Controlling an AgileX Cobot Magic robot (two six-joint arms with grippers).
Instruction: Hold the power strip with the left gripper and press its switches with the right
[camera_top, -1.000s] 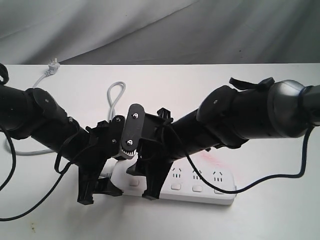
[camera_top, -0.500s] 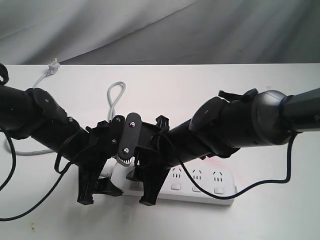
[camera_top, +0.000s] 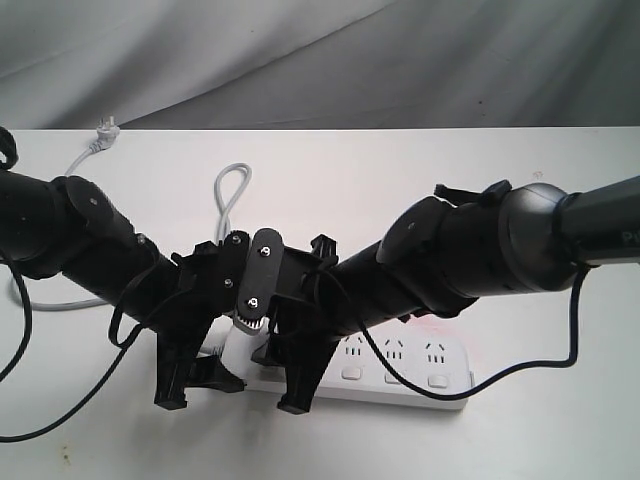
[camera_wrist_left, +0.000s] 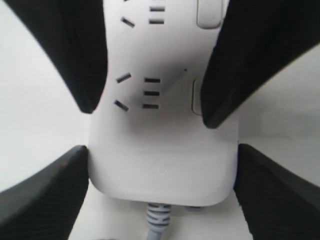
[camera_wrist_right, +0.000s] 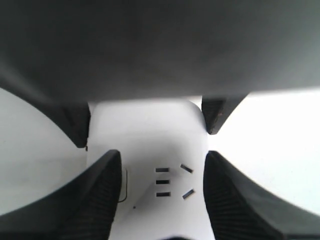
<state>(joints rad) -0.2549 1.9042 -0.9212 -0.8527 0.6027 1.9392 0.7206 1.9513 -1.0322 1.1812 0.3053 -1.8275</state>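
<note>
The white power strip (camera_top: 400, 385) lies along the table's near side, and its grey cord (camera_top: 232, 185) loops away behind. My left gripper (camera_top: 200, 390) is shut on its cord end, with both fingers pressed against the strip's sides (camera_wrist_left: 162, 155). My right gripper (camera_top: 280, 375) stands open across the strip beside it, over the first socket set (camera_wrist_right: 162, 160). One of its fingers (camera_wrist_left: 240, 65) covers most of the first switch (camera_wrist_left: 196, 95), and whether it presses I cannot tell. Three switches (camera_top: 395, 377) show uncovered further right.
The cord's plug (camera_top: 105, 135) lies at the back left of the white table (camera_top: 540, 430). A grey cloth backdrop (camera_top: 320, 60) hangs behind it. Thin black cables (camera_top: 60, 415) trail from both arms over the tabletop.
My right gripper has sunk lower onto the strip. The left gripper and the strip have stayed put.
</note>
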